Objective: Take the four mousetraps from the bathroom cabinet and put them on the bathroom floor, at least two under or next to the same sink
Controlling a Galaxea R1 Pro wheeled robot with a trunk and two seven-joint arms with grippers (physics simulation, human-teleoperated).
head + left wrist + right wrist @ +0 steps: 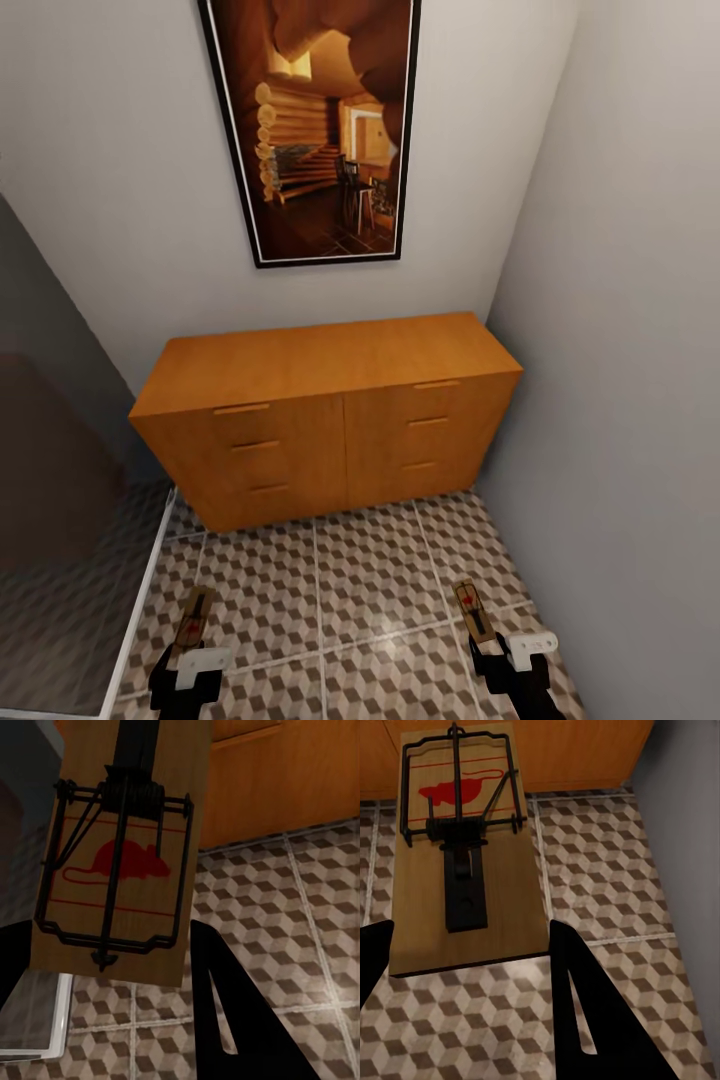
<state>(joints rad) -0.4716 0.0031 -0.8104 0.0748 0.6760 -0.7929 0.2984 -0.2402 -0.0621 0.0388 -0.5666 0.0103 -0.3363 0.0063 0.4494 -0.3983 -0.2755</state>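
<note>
Both arms sit low and near, reaching forward, well apart. Left tool [192, 645] is clamped on a mousetrap [193, 622], and right tool [487, 640] grips another mousetrap [470, 608], both boards pointing far.

Room: a narrow alcove closed by a pale grey rear wall [120, 180] and a grey side wall [630, 350] on the right. A tall black-framed picture [315, 125] of a log-cabin interior hung on the rear wall, above a low orange-brown cabinet [330, 355] with six bar-handled drawers, all shut. The floor [340, 580] was tiled in a brown, beige and white cube pattern with pale grout; a soft glare lay on the tiles nearest the camera. A dark glass panel [60, 480] with a white base stood at left.
</note>
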